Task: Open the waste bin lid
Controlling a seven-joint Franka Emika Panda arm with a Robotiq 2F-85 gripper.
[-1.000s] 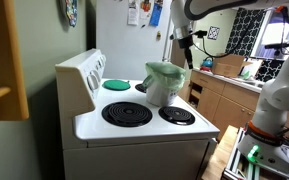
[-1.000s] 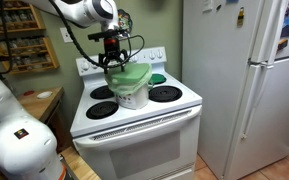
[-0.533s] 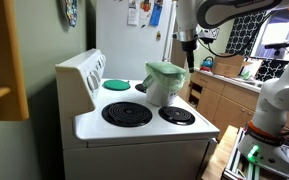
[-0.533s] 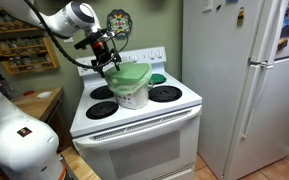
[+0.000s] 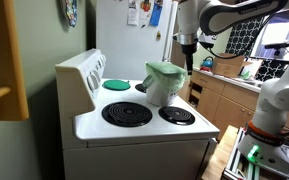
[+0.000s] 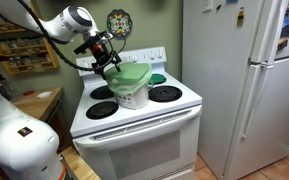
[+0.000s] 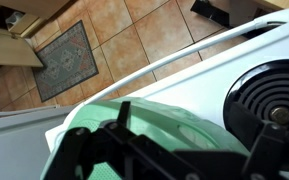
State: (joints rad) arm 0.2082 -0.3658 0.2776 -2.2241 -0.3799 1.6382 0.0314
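Shows waste bin [image 6: 132, 94] on stove top [image 6: 136, 114] w/ lid [image 6: 131, 75] shut. Finds gripper [image 6: 108, 65] above & beside lid, jaws apart, empty.

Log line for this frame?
phase: approach | gripper: open, empty, clear of lid | lid: down | waste bin: on stove

One waste bin [image 6: 132, 97], one lid [image 6: 132, 74] — three bare burners [image 6: 165, 94], one green disc [image 5: 116, 84], one fridge [image 6: 234, 80].
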